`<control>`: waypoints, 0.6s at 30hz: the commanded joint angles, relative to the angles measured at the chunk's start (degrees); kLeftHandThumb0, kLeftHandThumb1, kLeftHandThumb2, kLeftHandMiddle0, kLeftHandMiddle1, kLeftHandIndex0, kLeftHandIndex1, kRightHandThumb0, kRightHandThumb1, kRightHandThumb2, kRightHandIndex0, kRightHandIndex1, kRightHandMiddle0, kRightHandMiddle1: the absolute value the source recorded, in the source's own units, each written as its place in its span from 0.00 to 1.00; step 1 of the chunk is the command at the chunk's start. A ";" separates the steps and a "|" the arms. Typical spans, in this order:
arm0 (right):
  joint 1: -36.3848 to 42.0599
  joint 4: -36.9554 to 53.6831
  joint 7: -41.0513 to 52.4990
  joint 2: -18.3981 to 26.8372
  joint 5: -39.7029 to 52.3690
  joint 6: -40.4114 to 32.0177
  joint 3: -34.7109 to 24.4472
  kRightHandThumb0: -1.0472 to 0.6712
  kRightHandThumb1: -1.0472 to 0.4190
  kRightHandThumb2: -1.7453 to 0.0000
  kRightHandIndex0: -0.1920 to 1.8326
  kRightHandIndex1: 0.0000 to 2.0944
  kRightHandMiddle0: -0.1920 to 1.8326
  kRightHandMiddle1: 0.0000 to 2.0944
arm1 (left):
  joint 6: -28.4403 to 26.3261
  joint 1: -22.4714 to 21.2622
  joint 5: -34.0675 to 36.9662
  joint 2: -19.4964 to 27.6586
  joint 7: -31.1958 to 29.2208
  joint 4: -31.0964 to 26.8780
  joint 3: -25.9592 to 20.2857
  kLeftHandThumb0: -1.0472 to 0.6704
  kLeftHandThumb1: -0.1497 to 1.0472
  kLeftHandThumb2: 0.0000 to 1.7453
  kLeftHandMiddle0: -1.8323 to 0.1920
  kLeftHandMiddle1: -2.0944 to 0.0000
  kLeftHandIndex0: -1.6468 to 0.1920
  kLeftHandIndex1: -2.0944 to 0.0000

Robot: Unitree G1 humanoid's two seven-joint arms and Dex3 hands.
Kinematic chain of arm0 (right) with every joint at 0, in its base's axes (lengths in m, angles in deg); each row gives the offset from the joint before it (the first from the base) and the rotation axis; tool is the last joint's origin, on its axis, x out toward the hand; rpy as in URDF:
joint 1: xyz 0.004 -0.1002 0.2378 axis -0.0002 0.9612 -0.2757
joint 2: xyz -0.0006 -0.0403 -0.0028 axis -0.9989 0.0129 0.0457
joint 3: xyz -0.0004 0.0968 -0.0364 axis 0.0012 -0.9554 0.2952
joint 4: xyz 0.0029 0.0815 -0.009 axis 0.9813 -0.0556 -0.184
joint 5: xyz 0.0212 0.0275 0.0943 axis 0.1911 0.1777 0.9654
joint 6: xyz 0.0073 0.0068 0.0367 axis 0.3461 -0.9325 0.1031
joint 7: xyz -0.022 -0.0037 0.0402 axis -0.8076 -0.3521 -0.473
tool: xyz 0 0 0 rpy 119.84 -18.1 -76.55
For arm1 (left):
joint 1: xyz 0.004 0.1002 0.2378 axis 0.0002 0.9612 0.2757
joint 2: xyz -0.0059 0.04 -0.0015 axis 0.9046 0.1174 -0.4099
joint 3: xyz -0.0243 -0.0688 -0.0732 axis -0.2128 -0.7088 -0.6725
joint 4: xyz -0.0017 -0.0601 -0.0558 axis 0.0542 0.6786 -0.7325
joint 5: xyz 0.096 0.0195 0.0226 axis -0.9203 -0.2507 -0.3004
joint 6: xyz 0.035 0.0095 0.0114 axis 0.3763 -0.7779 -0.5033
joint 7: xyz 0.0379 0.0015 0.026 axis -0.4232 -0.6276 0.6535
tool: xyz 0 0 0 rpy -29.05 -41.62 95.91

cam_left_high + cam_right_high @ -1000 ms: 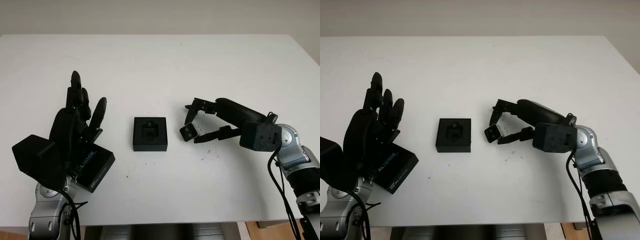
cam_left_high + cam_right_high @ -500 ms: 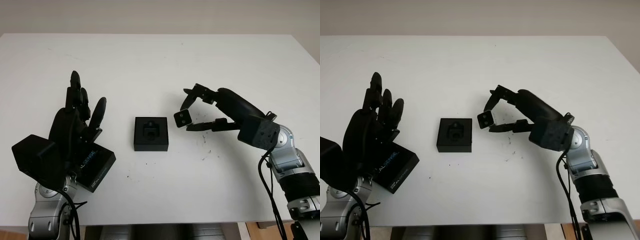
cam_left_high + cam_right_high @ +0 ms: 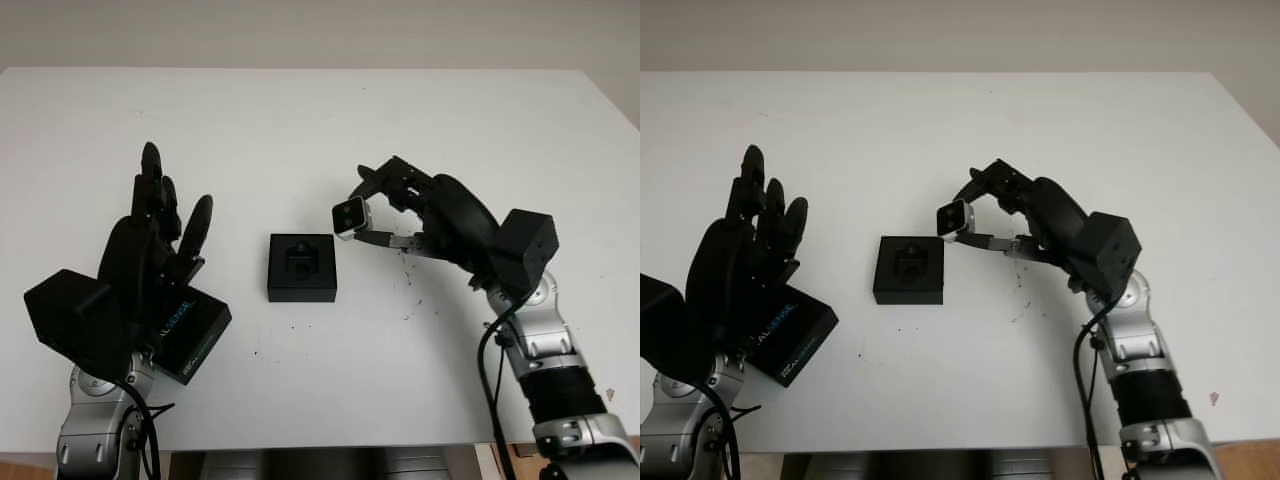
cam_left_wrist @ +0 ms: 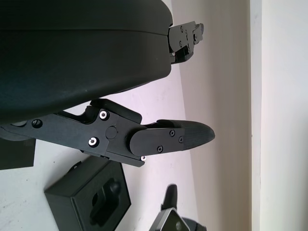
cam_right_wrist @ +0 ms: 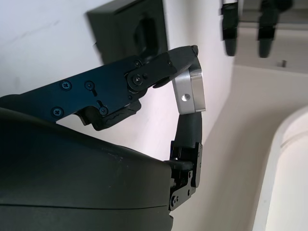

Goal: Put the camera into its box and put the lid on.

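Lab or test bench setting. Plain white table (image 3: 320, 120), bare pale wall behind its far edge. Humanoid arms with exposed cabling (image 3: 495, 345) enter at the near edge. No household furnishings visible.

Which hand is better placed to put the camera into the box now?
The right hand. It already grips the camera just above and right of the open box. The left hand is open, over the lid at the table's left.
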 commanded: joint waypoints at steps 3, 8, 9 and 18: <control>2.07 3.88 -1.43 -3.34 0.59 -2.13 0.56 0.34 0.00 0.94 0.17 0.02 0.24 0.82 | 0.69 0.62 -0.37 0.10 -0.13 -0.51 0.37 0.31 1.00 0.25 1.00 1.00 1.00 1.00; 3.38 4.67 -1.92 -5.47 0.44 -3.33 1.30 0.33 0.00 0.95 0.17 0.02 0.24 0.81 | 0.79 0.66 -0.56 -0.29 0.27 -0.36 0.55 0.31 1.00 0.26 1.00 1.00 1.00 1.00; 3.67 4.82 -1.96 -5.93 0.66 -3.59 1.33 0.34 0.00 0.95 0.17 0.02 0.24 0.81 | 0.80 0.67 -0.61 -0.28 0.25 -0.31 0.58 0.31 1.00 0.26 1.00 1.00 1.00 1.00; 5.65 4.57 -3.50 -8.31 -0.22 -3.57 2.11 0.34 0.00 0.95 0.18 0.03 0.24 0.80 | 1.05 0.58 -0.34 -0.28 0.06 -0.06 0.43 0.32 1.00 0.26 1.00 1.00 1.00 1.00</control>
